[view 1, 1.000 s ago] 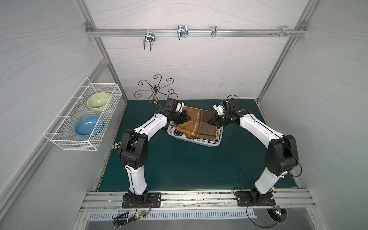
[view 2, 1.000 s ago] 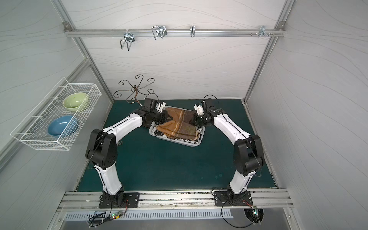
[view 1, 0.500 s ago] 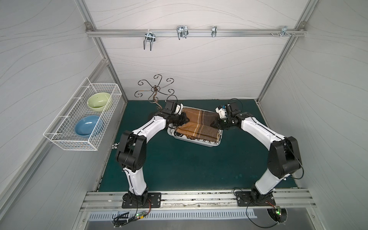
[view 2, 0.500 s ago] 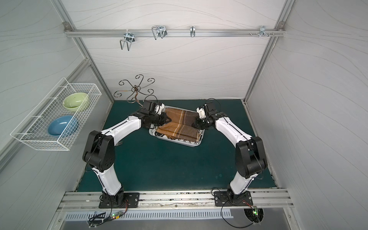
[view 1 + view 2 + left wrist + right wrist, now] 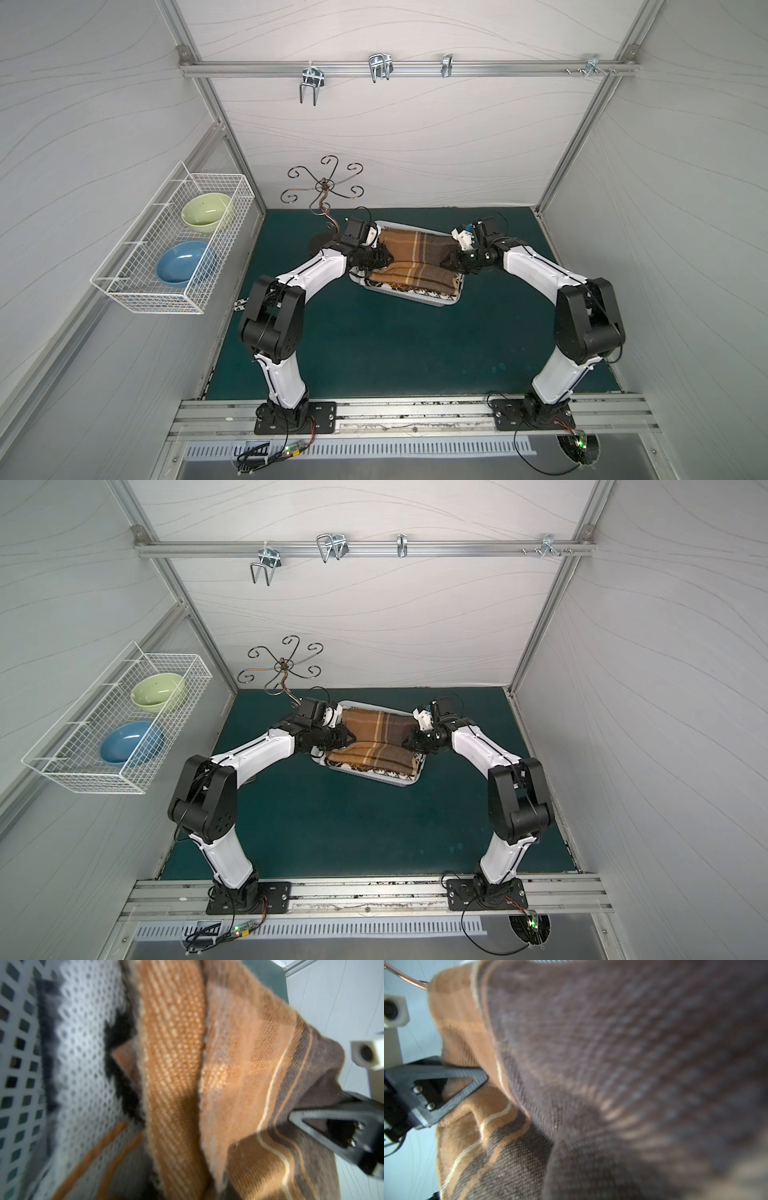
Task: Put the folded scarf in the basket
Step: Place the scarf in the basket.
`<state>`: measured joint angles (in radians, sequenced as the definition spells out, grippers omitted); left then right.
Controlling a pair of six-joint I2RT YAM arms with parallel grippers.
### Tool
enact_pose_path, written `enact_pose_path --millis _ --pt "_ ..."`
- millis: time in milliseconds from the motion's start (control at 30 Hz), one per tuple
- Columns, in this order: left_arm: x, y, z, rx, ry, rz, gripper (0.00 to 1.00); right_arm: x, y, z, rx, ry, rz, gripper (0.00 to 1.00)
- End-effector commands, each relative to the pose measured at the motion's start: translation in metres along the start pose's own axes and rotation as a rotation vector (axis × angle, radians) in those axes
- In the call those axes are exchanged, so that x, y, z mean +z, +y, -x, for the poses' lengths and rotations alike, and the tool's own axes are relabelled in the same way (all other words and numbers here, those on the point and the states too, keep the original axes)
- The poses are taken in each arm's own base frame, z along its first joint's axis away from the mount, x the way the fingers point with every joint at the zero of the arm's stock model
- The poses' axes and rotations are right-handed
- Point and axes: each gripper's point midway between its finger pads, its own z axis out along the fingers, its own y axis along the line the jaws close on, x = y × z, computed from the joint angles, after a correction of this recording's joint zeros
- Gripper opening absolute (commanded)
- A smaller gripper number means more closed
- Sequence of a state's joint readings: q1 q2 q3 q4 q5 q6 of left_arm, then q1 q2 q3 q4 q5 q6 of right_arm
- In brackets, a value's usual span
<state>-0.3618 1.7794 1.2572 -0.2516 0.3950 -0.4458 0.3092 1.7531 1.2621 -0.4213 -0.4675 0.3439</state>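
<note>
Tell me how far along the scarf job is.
Done: the scarf lies folded inside the basket, atop a patterned knit. In hand: the left gripper and right gripper sit at its two ends, grip unclear. Left: letting go and backing away.

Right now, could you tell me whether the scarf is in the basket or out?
In: the folded scarf lies inside the basket, whose white rim shows around the cloth.

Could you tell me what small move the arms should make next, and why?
Probably let go fully and lift both arms away: the scarf already lies in the basket, with the left gripper and right gripper at its opposite ends, touching fabric.
</note>
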Motion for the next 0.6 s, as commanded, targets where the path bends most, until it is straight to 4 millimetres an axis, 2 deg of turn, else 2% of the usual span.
enact_pose_path --millis 0,133,267,433,567 --pt "-0.007 0.026 -0.032 -0.065 0.070 0.077 0.24 -0.005 -0.063 0.001 0.081 0.036 -0.142 0.17" --pt "-0.014 0.011 -0.045 -0.055 0.057 0.046 0.24 -0.008 -0.067 0.016 0.047 0.046 -0.176 0.18" --pt "-0.009 0.029 -0.044 -0.046 0.069 0.108 0.24 -0.008 -0.050 0.021 0.055 0.044 -0.114 0.18" --pt "-0.010 0.048 -0.006 -0.060 0.034 0.156 0.21 -0.010 -0.026 -0.007 0.018 0.050 -0.099 0.22" --pt "-0.004 0.048 0.019 -0.061 0.024 0.154 0.20 -0.014 -0.021 -0.021 0.032 0.047 -0.116 0.25"
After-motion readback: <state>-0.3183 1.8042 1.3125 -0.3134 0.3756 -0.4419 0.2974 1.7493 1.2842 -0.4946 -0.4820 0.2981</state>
